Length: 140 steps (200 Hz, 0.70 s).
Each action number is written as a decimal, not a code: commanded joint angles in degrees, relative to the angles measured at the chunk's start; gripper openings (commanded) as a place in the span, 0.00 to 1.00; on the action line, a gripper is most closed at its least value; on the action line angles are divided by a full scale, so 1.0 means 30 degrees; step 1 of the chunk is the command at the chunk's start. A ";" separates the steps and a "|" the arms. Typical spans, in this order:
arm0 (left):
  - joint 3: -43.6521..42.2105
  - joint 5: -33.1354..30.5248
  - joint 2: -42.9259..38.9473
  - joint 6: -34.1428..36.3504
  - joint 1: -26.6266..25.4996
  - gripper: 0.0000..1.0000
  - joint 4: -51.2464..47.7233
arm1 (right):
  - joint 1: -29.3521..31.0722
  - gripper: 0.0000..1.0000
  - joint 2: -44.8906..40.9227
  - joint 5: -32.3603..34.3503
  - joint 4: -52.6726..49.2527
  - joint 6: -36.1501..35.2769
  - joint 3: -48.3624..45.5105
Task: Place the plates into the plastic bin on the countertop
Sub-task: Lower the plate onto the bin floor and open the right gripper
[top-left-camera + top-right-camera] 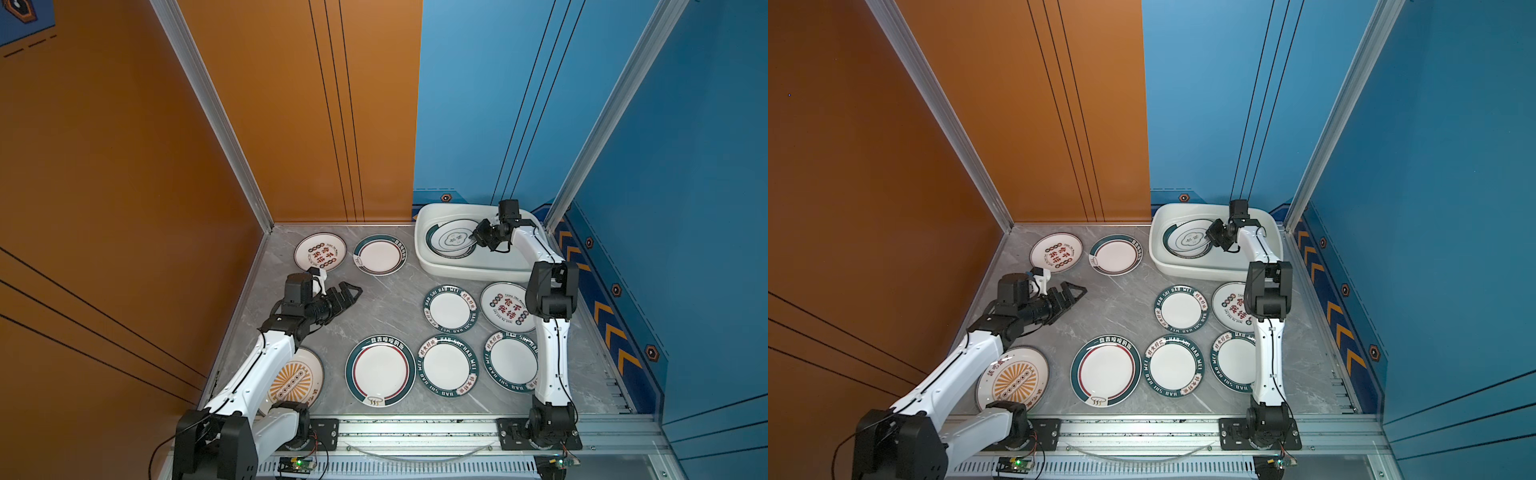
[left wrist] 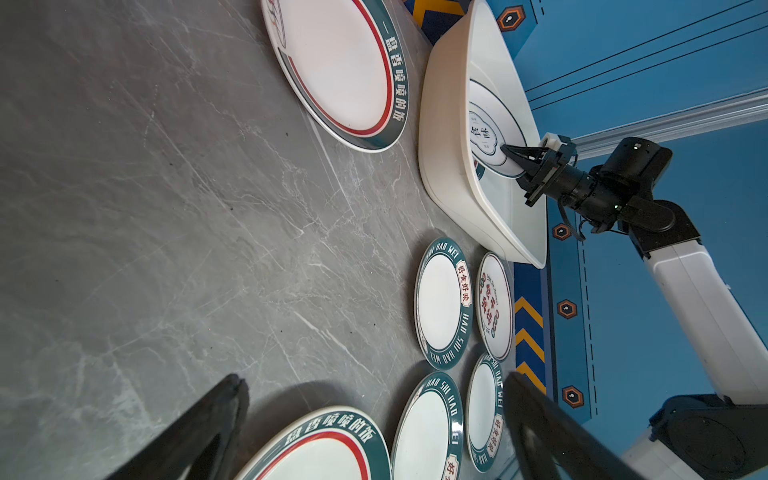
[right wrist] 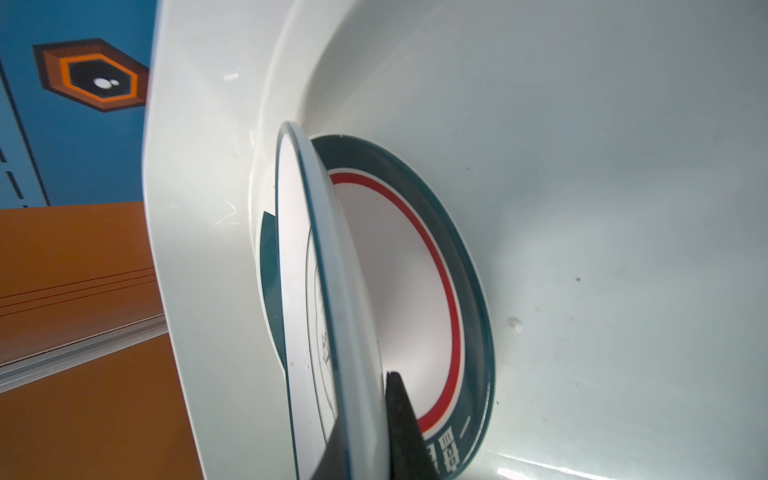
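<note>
**Task progress.** The plastic bin [image 1: 461,272] is located at the far right corner of the countertop [image 1: 386,307]. Two plates are seen in it. A green-rimmed plate with a red ring [image 3: 415,291] lies on the floor of the bin, and a flower-outline plate [image 1: 453,239] is positioned above it, tilted. Whether a further plate is hidden beneath cannot be determined.

Eight plates are counted on the countertop:
- Two are set along the far edge, to the left of the bin.
- Four are grouped by the right edge, in front of the bin.
- One large plate [image 1: 380,370] is at the middle of the near edge.
- A sunburst plate [image 1: 293,380] is at the near left corner, partly covered by the left arm.

The task is judged to be in its early part.

**End effectors.** The right gripper [image 2: 508,149] is clamped on the rim of the flower-outline plate, inside the bin. The gripped edge is held raised off the plate below, so release is judged not yet done. The left gripper [image 1: 351,290] is spread wide and holds nothing. It is suspended above bare countertop toward the left edge, and no plate is touched.
</note>
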 commanded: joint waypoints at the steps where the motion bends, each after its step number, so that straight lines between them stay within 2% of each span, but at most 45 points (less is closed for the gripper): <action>1: -0.0309 0.0471 -0.0311 0.0425 0.0188 0.98 -0.0341 | 0.0274 0.00 0.0106 0.0391 -0.0310 -0.0680 0.0582; 31: -0.0271 0.0611 -0.0311 0.0484 0.0301 0.98 -0.0414 | 0.0348 0.00 0.0276 0.0700 -0.0730 -0.1027 0.0627; 50: -0.0244 0.0625 -0.0256 0.0513 0.0334 0.98 -0.0429 | 0.0378 0.15 0.0341 0.1029 -0.1145 -0.1344 0.0743; 83: -0.0207 0.0735 -0.0165 0.0513 0.0367 0.98 -0.0400 | 0.0436 0.34 0.0416 0.1617 -0.2188 -0.2074 0.1122; 109: -0.0186 0.0812 -0.0193 0.0513 0.0382 0.98 -0.0458 | 0.0495 0.42 0.0294 0.2352 -0.3000 -0.2843 0.1286; 140: -0.0243 0.0772 -0.0252 0.0542 0.0426 0.98 -0.0528 | 0.0837 0.45 -0.0049 0.4168 -0.4092 -0.4046 0.1452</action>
